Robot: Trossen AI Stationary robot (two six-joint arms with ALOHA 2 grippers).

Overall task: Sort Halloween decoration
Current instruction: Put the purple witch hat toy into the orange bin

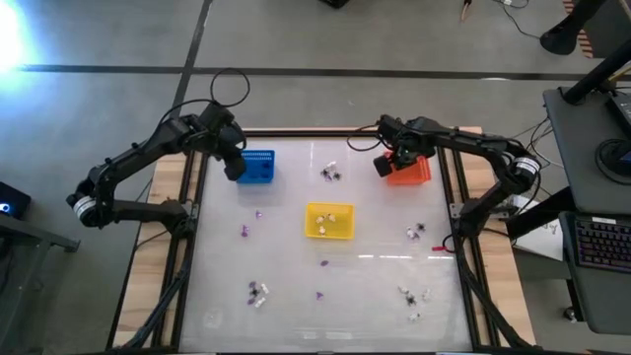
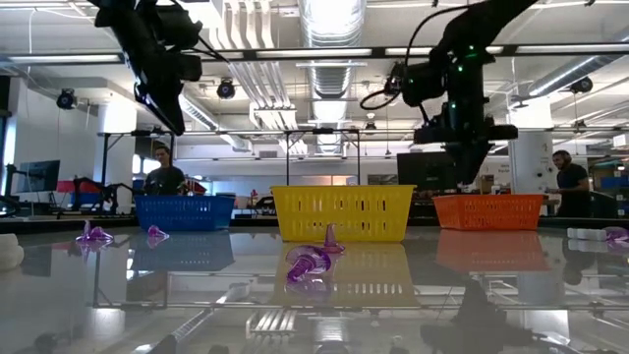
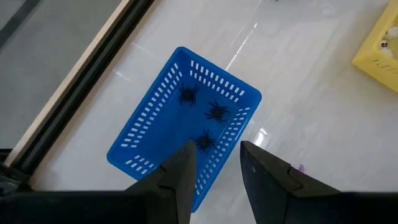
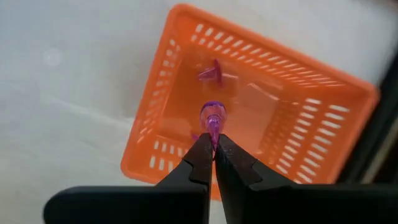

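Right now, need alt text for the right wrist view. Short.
Seen from above, the right gripper has its jaws shut on a small purple trinket, held over an orange mesh basket. Another purple piece already lies inside the basket, which sits on a pale tabletop.

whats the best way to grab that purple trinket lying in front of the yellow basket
From straight above. The purple trinket lies low and flat on the table, apart from the yellow basket, so a side approach finds little to pinch. Close the claw across its narrow stem rather than the wider curled end.
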